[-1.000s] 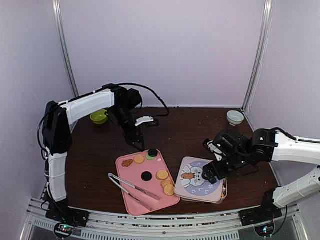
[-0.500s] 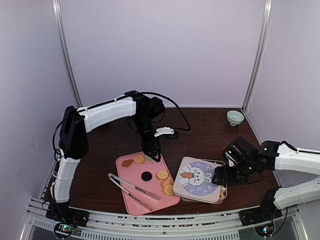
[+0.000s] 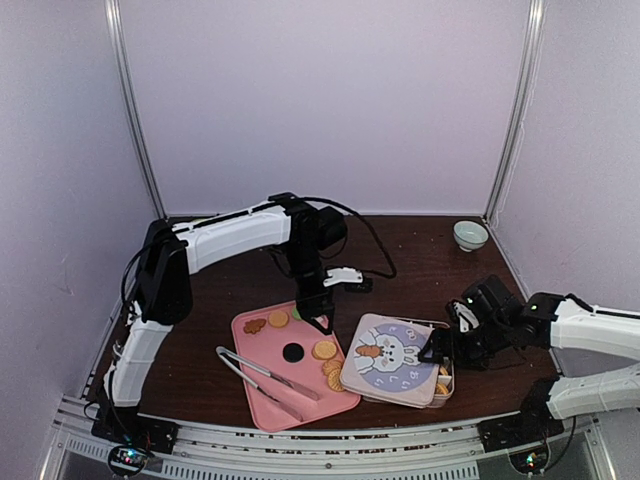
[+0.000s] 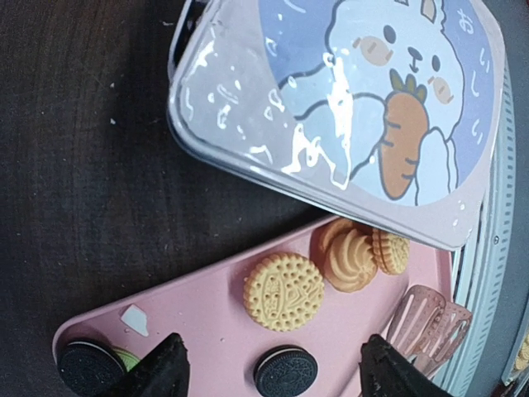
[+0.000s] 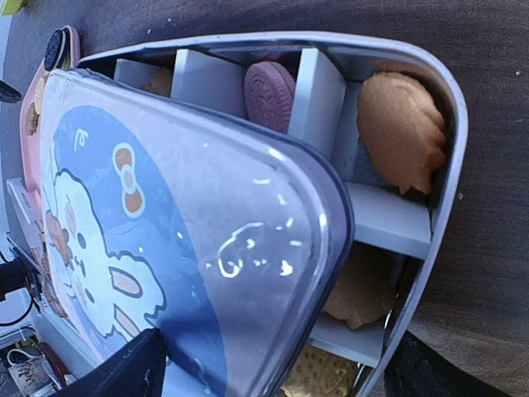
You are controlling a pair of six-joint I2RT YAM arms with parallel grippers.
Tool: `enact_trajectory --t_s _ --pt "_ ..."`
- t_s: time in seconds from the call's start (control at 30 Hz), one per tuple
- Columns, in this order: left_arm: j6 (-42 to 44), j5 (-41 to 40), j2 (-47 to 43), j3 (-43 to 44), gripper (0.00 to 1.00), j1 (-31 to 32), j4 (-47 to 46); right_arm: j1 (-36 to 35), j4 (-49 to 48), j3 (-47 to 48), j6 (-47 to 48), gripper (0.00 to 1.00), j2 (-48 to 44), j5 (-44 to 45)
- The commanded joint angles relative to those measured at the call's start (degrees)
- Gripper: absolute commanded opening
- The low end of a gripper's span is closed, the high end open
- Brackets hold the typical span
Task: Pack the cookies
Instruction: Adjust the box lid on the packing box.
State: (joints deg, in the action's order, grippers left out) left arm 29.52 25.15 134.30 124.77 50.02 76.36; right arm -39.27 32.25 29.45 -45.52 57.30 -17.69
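The cookies lie on a pink tray point(image 3: 262, 400): a brown flower point(image 3: 254, 325), golden rounds point(image 3: 323, 350) and a black one point(image 3: 293, 352). My left gripper point(image 3: 318, 317) hovers open over the tray's far right corner. In the left wrist view its fingers point(image 4: 159, 372) flank a black cookie point(image 4: 285, 372), with a golden round point(image 4: 283, 291) and a swirl cookie point(image 4: 349, 255) beyond. My right gripper point(image 3: 440, 350) is open at the right edge of the cookie box point(image 3: 447, 378). In the right wrist view the bunny lid point(image 5: 165, 207) sits askew, leaving a pink cookie point(image 5: 269, 91) and brown cookies point(image 5: 401, 124) exposed in the compartments.
Metal tongs point(image 3: 265, 375) lie across the tray's near left part; their tip shows in the left wrist view point(image 4: 430, 318). A pale bowl point(image 3: 470, 235) stands at the back right corner. A white cable connector point(image 3: 348, 277) hangs beside the left wrist.
My left arm has swung right and forward, from just behind the tray's far edge to over the tray's far corner. My right gripper has lowered and turned; the lid has slid a little left.
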Motion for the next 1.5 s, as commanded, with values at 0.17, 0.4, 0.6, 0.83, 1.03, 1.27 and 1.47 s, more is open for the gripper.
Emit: enact_trajectory --t_s 0.17,0.4,0.6,0.83,1.03,1.27,1.47 --pt "-0.45 -1.33 3.40 2.34 0.72 2.07 -1.73 0.68 -4.47 -3.60 -3.96 0.91 -2.14 -3.24" --pt "-0.55 -1.85 3.59 2.79 0.72 3.14 -2.44 0.68 -6.85 -3.48 -5.54 0.87 -0.97 -4.59" --pt "-0.77 -2.06 4.64 3.55 0.71 3.37 -2.53 0.63 -10.49 -3.52 -7.94 0.84 0.01 -6.62" --pt "-1.15 -2.91 4.70 2.95 0.70 3.25 -2.87 0.14 -15.96 -1.22 -9.87 0.81 5.24 -9.80" --pt "-1.41 -3.77 4.07 1.83 0.70 2.82 -3.74 -0.80 -18.67 2.54 -9.76 0.80 10.95 -11.40" --pt "-2.25 -4.67 4.15 2.79 0.69 1.51 -4.55 -0.81 -19.83 5.82 -9.06 0.79 14.09 -12.20" --pt "-2.80 -5.74 4.92 4.21 0.69 1.22 -4.55 -0.59 -20.46 6.86 -9.14 0.82 14.60 -12.52"
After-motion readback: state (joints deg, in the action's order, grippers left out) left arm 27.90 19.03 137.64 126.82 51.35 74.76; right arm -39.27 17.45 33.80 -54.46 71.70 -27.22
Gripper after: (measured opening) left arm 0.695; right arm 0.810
